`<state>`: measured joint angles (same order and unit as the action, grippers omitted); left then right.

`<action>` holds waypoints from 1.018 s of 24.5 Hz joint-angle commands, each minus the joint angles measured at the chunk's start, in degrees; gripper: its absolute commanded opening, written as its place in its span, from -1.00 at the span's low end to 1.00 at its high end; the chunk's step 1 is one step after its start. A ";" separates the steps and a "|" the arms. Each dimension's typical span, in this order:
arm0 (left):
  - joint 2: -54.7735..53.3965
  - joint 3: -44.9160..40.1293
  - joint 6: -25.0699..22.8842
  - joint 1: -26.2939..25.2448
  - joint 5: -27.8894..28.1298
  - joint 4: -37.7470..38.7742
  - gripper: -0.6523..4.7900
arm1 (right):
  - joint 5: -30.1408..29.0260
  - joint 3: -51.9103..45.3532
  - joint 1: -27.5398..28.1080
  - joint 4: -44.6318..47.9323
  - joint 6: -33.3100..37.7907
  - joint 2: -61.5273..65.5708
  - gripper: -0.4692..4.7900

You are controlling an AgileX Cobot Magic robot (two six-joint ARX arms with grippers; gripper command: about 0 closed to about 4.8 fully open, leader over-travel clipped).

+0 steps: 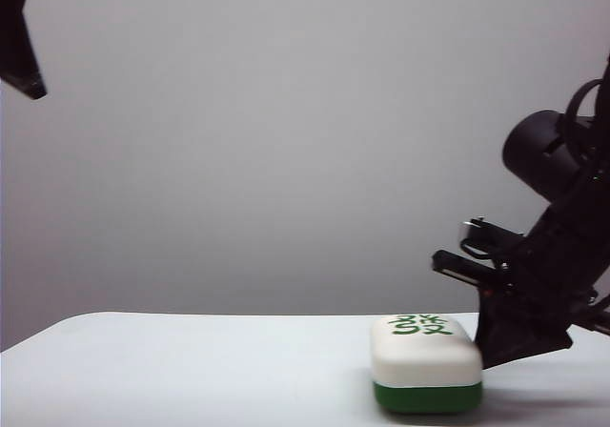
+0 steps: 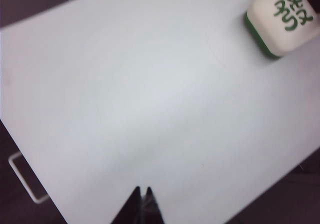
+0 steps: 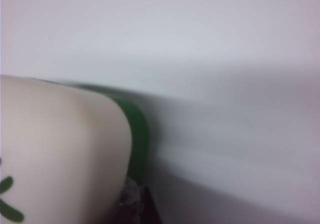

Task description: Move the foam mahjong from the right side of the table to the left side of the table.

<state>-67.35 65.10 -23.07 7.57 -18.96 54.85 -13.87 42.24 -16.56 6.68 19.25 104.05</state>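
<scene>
Matt, soft-looking foam mahjong (image 1: 425,362); smooth white table (image 1: 191,370); right claw (image 1: 486,355) and left claw (image 2: 141,204) matt black.

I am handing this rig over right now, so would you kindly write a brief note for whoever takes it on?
Left gripper: raised over the table's left part, fingers together, holding nothing.
Right gripper: low, right beside the foam mahjong on its right side; it is shut, and no grip is visible.
Foam mahjong: flat on the right side of the table, white layer and green character up.
Done: the right arm is at the block.
Left: push it along the table to the left side.
</scene>
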 commanded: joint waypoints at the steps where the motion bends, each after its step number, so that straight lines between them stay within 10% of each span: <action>1: 0.24 0.37 0.20 0.02 -0.31 3.04 -0.78 | 0.31 0.17 -2.10 1.88 3.56 0.15 -0.84; 25: 0.66 0.37 3.02 8.59 6.08 14.19 -0.78 | 2.78 20.94 -15.76 -12.17 6.43 11.52 -0.84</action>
<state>-67.18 65.10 -19.99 16.12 -14.48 67.99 -11.46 63.20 -32.29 -3.60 26.22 115.92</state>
